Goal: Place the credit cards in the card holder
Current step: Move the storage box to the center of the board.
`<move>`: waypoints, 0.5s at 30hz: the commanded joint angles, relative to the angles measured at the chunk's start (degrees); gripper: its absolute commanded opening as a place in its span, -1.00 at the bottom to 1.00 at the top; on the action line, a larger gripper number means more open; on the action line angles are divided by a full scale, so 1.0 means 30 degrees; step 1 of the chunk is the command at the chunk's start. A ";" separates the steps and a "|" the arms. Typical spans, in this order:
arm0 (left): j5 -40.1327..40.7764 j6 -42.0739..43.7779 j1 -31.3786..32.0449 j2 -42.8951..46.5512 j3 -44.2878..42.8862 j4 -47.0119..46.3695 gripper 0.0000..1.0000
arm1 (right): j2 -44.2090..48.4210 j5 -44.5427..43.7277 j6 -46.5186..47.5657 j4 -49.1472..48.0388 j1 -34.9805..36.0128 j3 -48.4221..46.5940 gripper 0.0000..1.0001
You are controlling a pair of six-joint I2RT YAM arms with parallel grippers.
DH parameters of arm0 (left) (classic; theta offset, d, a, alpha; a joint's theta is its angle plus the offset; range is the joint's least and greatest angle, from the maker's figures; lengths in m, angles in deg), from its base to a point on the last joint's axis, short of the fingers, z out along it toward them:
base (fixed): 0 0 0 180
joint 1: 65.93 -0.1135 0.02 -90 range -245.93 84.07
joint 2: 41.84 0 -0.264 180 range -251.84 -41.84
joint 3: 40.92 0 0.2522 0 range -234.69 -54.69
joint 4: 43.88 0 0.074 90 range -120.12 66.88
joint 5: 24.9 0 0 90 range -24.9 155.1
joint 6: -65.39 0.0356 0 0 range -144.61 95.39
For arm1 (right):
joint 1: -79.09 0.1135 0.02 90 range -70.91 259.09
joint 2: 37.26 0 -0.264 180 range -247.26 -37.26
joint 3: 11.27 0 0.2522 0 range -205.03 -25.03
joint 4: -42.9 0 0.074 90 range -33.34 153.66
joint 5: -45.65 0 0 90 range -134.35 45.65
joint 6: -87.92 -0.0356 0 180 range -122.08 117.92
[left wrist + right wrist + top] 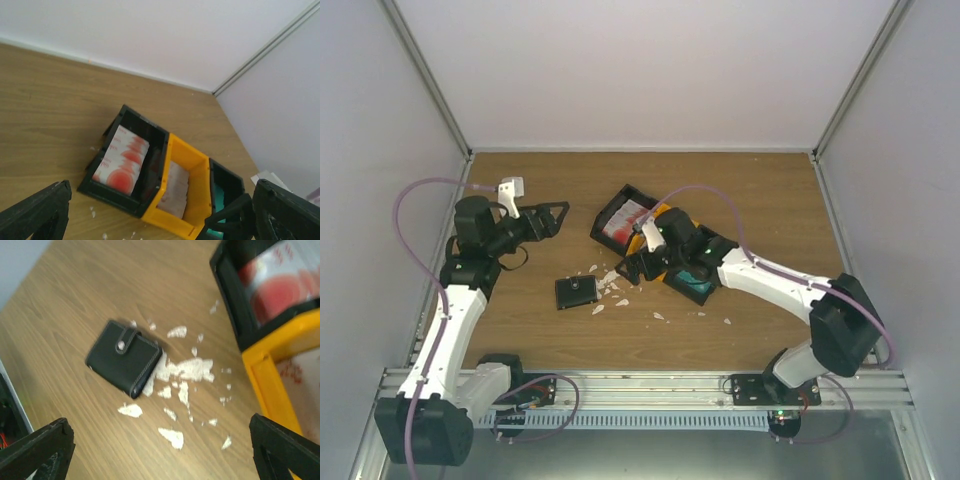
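The card holder lies closed and snapped shut on the wooden table. Red-and-white credit cards sit in a black tray. Whitish cards lie in the yellow tray beside it, and something teal shows in a further black tray. My left gripper hangs open left of the trays, pointing at them. My right gripper is open above the table, between the trays and the card holder, holding nothing.
Small white scraps are scattered on the wood right of the card holder. White walls close in the table at the back and on both sides. The right arm reaches over the yellow tray and the far black tray.
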 commanded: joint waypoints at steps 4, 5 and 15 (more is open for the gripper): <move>0.0523 -0.0694 0.0222 -0.0764 0.1494 0.0707 0.98 | -0.1518 0.0581 -0.0431 0.1120 0.0938 0.0730 0.70; 0.0476 -0.0771 0.0292 -0.0983 0.1613 0.0687 0.98 | -0.1950 0.0762 -0.0518 0.1189 0.0974 0.0652 0.65; 0.1244 -0.1648 0.0583 -0.2499 0.2142 0.1543 0.98 | -0.4558 -0.0965 -0.1724 0.1767 0.0880 0.0418 0.51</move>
